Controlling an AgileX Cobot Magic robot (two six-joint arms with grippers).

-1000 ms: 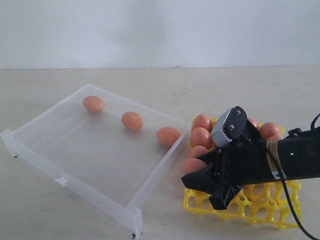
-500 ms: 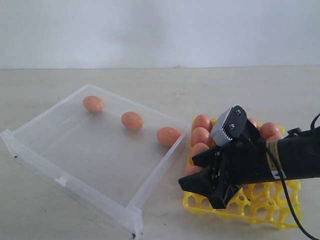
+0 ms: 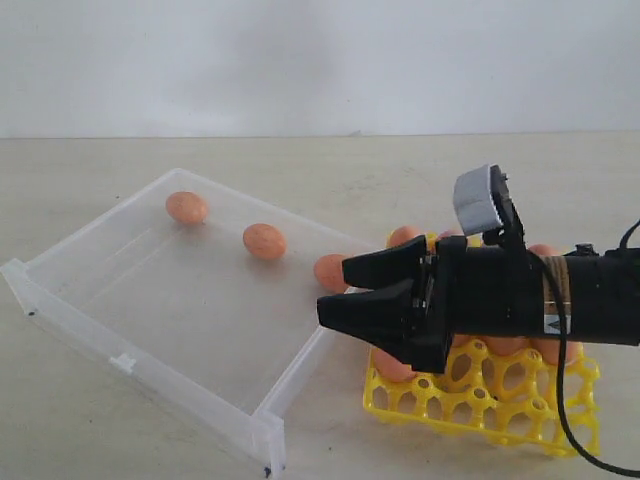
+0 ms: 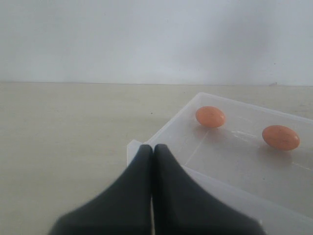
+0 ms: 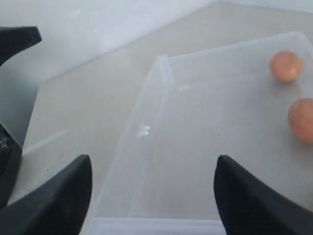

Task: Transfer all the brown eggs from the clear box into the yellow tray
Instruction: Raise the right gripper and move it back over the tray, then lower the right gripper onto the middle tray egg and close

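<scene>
Lying on sides, brown eggs (image 3: pixel 264 241), clear box (image 3: pixel 150 330)

My right gripper (image 3: pixel 335 290) has let go of a brown egg (image 3: pixel 392 367), risen off the yellow tray (image 3: pixel 480 412) and swung toward the clear box (image 3: pixel 150 372), jaws apart.

Glossy transparent plastic for the clear box (image 3: pixel 190 300), smooth plastic for the yellow tray (image 3: pixel 470 412) — brown eggs (image 3: pixel 264 241) matt-smooth.
</scene>
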